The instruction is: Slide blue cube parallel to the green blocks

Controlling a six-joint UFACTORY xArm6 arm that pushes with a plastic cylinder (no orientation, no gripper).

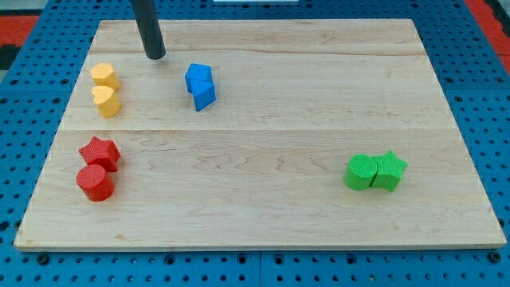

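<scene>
Two blue blocks touch each other at the board's upper left-centre: a blue cube [197, 76] above and a blue wedge-like block [205, 95] below it. Two green blocks sit side by side at the lower right: a green cylinder [360, 171] and a green star [389, 170]. My tip [155, 56] rests on the board to the upper left of the blue cube, a short gap away, not touching it.
Two yellow blocks [105, 88] sit stacked in the view at the upper left. A red star [99, 151] and a red cylinder [95, 182] sit at the lower left. The wooden board [263, 215] lies on a blue perforated table.
</scene>
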